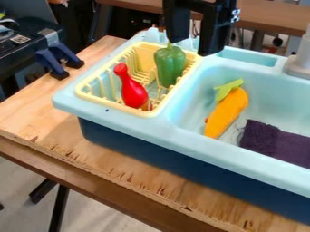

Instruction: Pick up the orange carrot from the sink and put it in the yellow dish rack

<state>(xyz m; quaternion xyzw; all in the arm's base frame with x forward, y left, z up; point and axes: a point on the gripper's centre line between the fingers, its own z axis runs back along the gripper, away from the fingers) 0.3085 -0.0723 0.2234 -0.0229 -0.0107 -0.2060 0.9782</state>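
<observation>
The gripper (192, 47) hangs over the back right corner of the yellow dish rack (91, 90), open, with a gap between its fingers. Just below its left finger, a green bell pepper (170, 65) stands in the rack's right part, its stem close to that fingertip. A red bowling-pin-shaped toy (133, 92) leans in the rack, narrow end up and toward the left. An orange carrot toy (226, 113) with a green top lies in the sink basin, beside a dark purple cloth (279, 144).
The light blue sink (145, 132) holds rack and basin on a wooden table (45, 120). A grey faucet base (299, 63) stands at the right edge. Dark blue clamps (52, 63) grip the table's back left edge, near black equipment.
</observation>
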